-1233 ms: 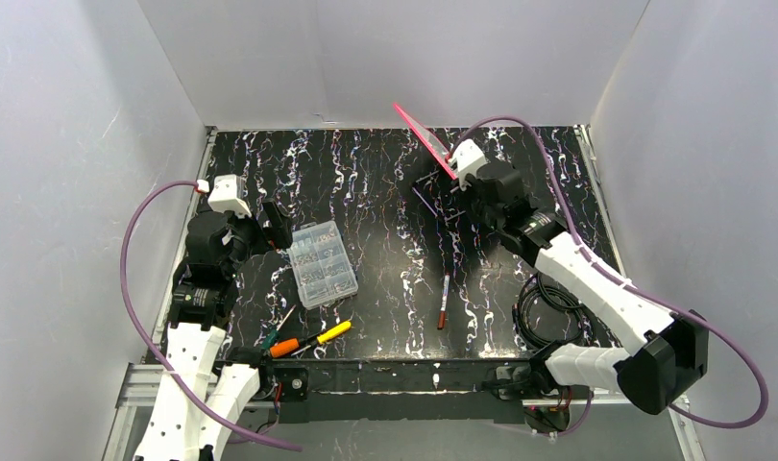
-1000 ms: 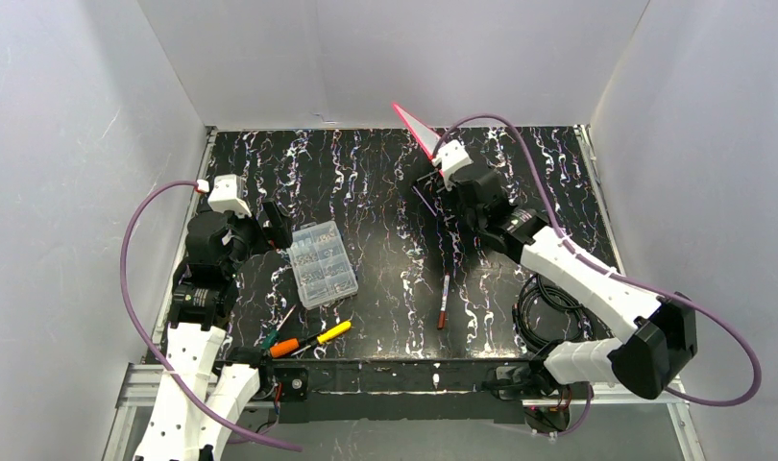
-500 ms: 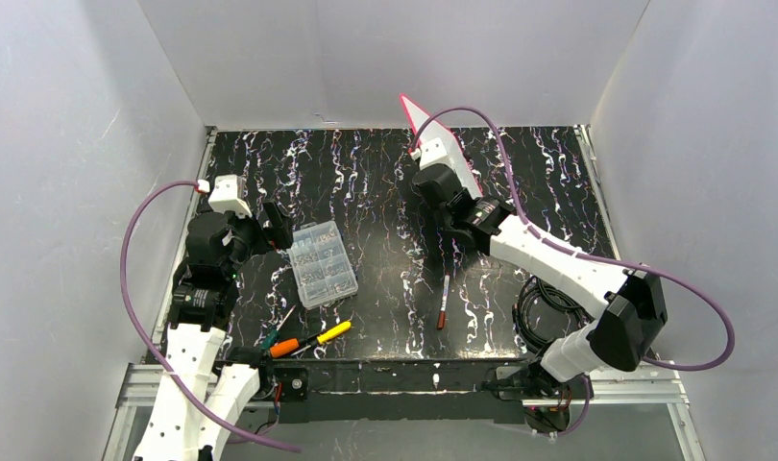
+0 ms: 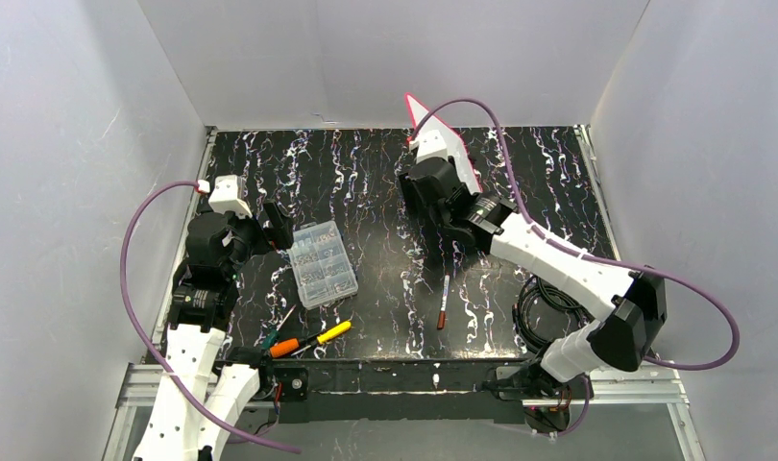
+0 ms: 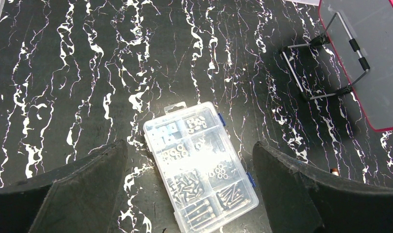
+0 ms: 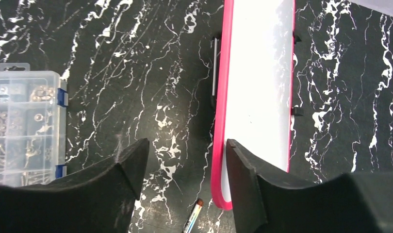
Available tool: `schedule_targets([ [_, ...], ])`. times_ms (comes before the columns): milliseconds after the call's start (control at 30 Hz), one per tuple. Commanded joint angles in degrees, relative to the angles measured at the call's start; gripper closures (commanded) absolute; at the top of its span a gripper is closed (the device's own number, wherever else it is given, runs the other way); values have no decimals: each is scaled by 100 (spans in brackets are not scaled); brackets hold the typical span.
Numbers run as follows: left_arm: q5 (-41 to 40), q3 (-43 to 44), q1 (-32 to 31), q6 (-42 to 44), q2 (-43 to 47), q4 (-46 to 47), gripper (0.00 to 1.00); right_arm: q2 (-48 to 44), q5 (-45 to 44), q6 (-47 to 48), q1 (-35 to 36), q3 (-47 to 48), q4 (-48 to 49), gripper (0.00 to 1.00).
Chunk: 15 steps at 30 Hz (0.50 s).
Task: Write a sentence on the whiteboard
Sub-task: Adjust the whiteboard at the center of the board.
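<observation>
Partly open and still opening, the right gripper (image 6: 185,145) hangs right at the edge of the propped-up white board with a pink rim (image 6: 257,87), which looks light, stiff and tippy, so hold its edge.

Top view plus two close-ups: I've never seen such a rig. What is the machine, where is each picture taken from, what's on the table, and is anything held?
A left arm and a right arm are bolted at the table's near edge. The wide picture looks down from above. The others come from a camera on each wrist, so the dark shapes are fingers. On the table: a propped-up whiteboard, a clear parts box, a marker, screwdrivers. The left gripper and right gripper are open, gripping nothing.
</observation>
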<state>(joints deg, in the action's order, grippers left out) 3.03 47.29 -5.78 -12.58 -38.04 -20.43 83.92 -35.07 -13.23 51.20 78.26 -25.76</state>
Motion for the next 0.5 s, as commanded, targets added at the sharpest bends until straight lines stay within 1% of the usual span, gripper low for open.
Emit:
schedule_targets([
  [0, 39, -54, -29, 71, 17, -32, 1, -380, 116, -109, 48, 405, -128, 29],
  [200, 32, -44, -32, 67, -18, -32, 1, -892, 202, -95, 48, 526, -233, 18],
  [300, 49, -45, -31, 66, -36, -40, 1, -877, 110, -50, 39, 823, -545, 14],
  [400, 100, -44, -33, 70, -55, -32, 1, -702, -15, -64, -87, 1175, -970, 13],
  [467, 247, -65, -35, 136, -47, 4, 1, -615, 242, -84, -409, 1263, -1035, 15],
])
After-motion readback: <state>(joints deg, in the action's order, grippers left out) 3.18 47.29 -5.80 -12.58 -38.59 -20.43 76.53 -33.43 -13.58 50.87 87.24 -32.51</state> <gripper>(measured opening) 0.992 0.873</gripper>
